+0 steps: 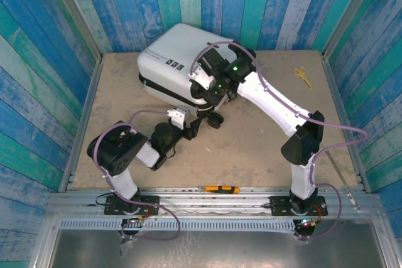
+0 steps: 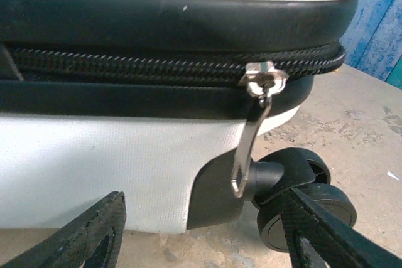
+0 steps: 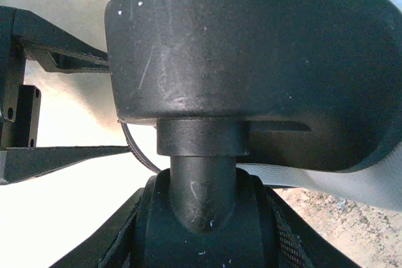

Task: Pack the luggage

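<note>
Lying flat at the far middle of the desk (image 1: 264,155), the white luggage (image 1: 173,61) has its far edge near the blue board wall. The right tool (image 1: 212,91) is clamped on 1 wheel (image 3: 188,243) at the near right corner. The left tool (image 2: 204,230) stands with fingers apart just before the zip edge, and the metal zip pull (image 2: 251,136) hangs between them. Bare desk lies open to the left and in front. Yellow scissors (image 1: 303,76) lie well apart at the far right.

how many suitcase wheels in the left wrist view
2: the rear wheel and the nearer wheel, side by side on one caster under the suitcase corner; others may be hidden.
</note>
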